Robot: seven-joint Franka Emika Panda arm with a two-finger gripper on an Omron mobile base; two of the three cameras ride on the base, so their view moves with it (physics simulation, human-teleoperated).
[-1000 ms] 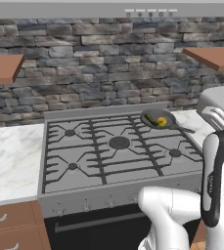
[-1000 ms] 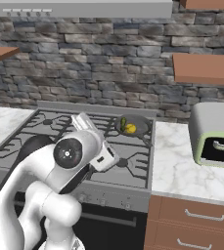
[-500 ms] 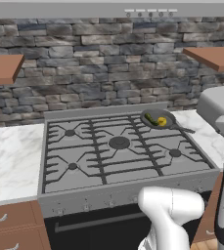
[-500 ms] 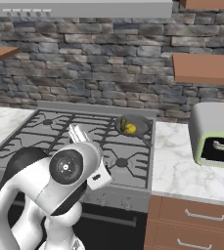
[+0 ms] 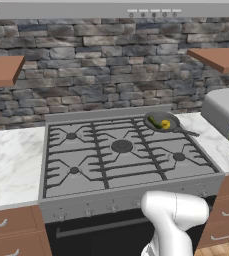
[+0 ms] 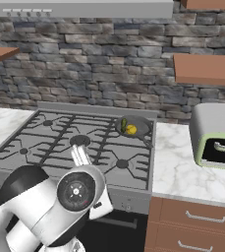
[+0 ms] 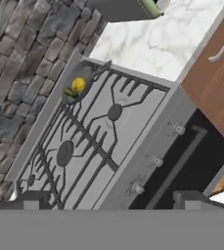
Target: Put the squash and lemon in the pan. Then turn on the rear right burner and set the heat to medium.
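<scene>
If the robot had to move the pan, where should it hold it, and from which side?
Probably by the thin straight handle, from above. It sticks out past the pan toward the marble counter, with free space around it; the squash and lemon lie in the pan.

The hand (image 7: 108, 200) hangs tilted, fingertips (image 7: 31, 199) spread wide apart with nothing between them.
</scene>
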